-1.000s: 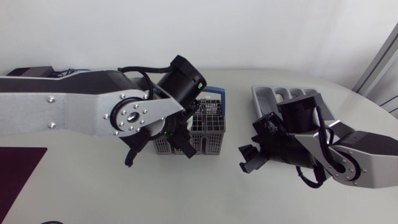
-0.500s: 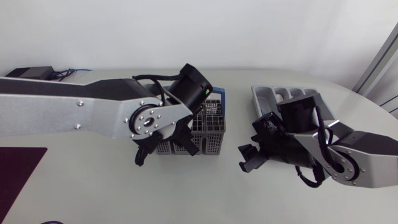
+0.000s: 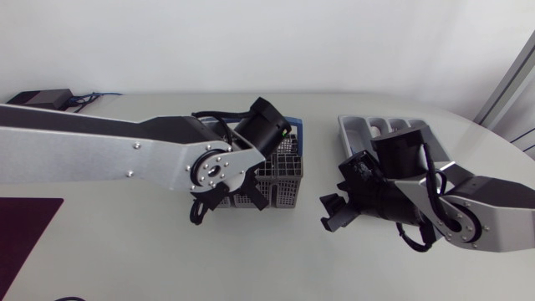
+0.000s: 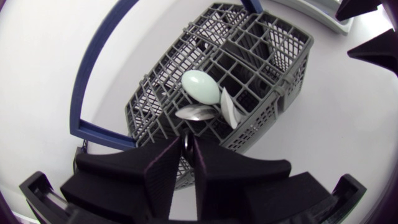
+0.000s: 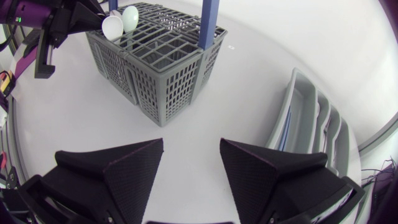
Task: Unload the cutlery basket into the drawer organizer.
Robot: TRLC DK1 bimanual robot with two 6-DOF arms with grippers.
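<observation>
a: left end effector [image 4: 188,142]: wedges drawn in to a thin slit, set low at the near corner of the cutlery basket [image 4: 261,56]. a sliver of metal sits in the slit. i read it as the edge of the silver spoon [image 4: 196,112], so i log it as pinched, not yet lifted out.

b: what else is in that pocket?

a: pale green spoon [image 4: 200,86] and white spoon [image 4: 231,111], bowls up, leaning in against the silver one. the other cells look bare from here, though the deep ones are partly hidden. the blue handle [image 4: 93,68] arcs over the basket.

b: the other arm?

a: right end effector [image 5: 189,149]: wedges wide apart, nothing between them. it hangs over bare tabletop [image 5: 242,81] between the basket and the drawer organizer [image 5: 305,124], touching neither.

b: anything in the organizer?

a: some of the troughs that show have things in them. in the head view the right arm covers part of it, so i can't vouch for the rest.

b: progress, then?

a: my judgement: some delivery looks done so far. things can be seen in the organizer and three spoons are in the basket. left to do: lift each one out, carry it across and lay it in a trough.
</observation>
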